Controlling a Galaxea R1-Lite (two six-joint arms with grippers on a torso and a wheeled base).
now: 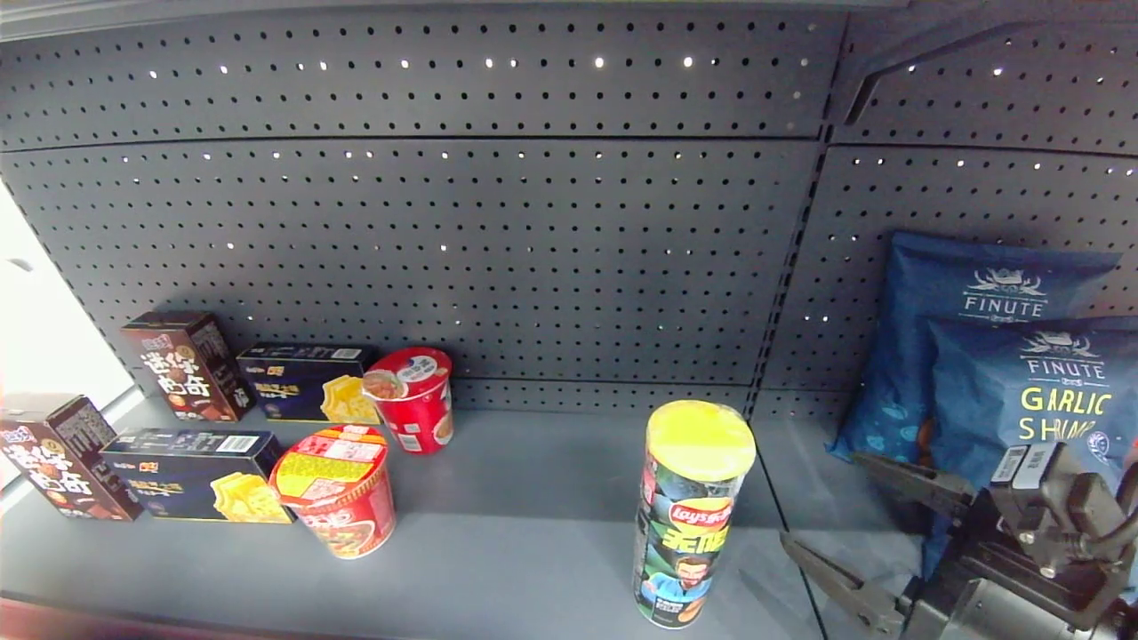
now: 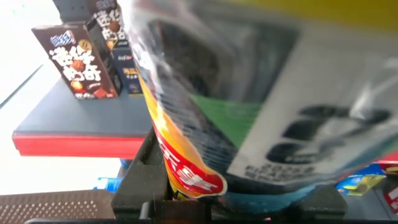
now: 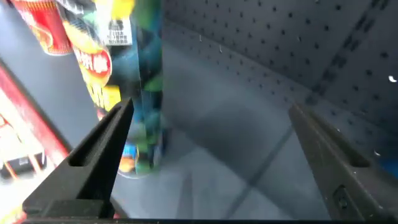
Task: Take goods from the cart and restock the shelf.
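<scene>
on the shelf (image 1: 533,498), chips can (image 1: 689,516) stands upright.

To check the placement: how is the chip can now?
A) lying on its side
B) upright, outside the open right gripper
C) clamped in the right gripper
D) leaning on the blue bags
B: the chip can stands upright on the shelf, beside the open right gripper.

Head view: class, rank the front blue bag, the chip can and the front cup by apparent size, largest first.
1. Front blue bag, even though the picture's edge cuts it off.
2. Chip can.
3. Front cup.
</scene>
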